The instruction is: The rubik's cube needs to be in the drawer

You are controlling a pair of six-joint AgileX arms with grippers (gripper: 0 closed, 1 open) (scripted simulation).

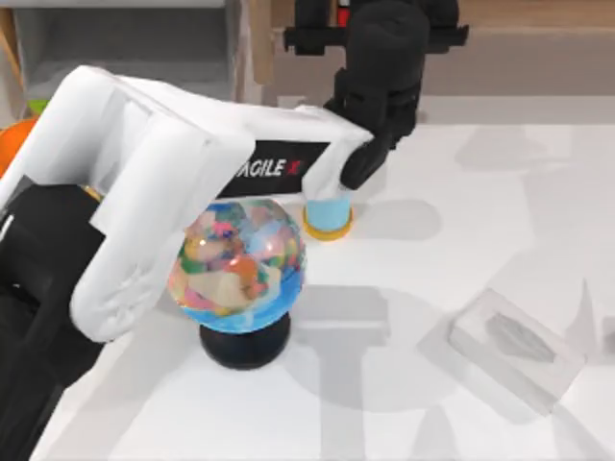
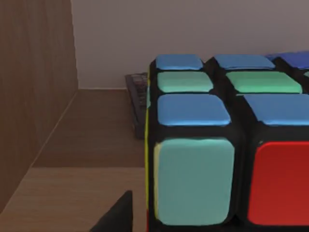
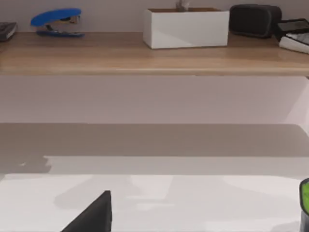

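Globe and cup under left arm

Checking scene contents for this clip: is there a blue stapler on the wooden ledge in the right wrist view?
Yes, a blue stapler lies on the wooden ledge, apart from the white box.

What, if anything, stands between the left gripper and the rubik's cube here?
Nothing visible does. In the left wrist view the rubik's cube sits right at the camera on a wooden surface, with no object in front of it. From above, the left gripper reaches over the ledge behind the table. Whether its fingers are closed cannot be told.
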